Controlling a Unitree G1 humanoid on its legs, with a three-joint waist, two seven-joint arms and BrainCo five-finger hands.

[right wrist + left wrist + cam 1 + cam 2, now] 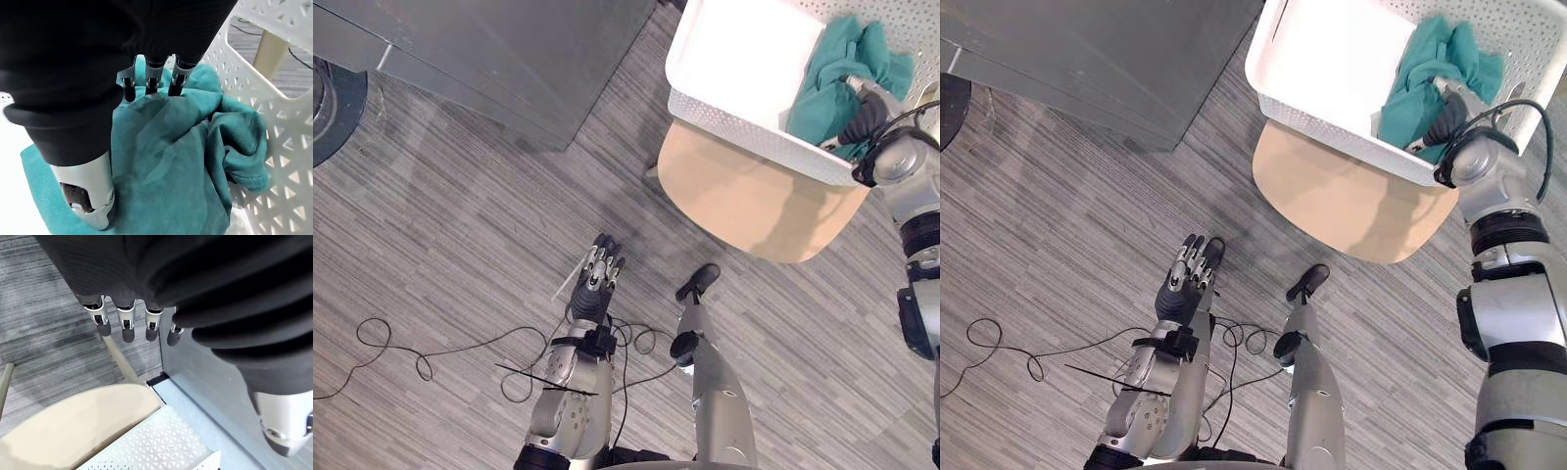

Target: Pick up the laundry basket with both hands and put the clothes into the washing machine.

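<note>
So we're reaching for the clothes here, they aren't out of the basket yet. The laundry basket (744,132) sits on a tan stool (754,196), with the teal clothes (842,69) inside it. Our right hand (867,117) is down in the basket on the clothes, but we can't tell if it's gripping anything. Our left hand (597,279) hangs low over the floor, fingers straight and holding nothing, well apart from the basket. Next we reckon the right hand needs to lift the clothes out. The basket's far side is cut off, and we can make out only part of the door on the washing machine (509,59).
</note>
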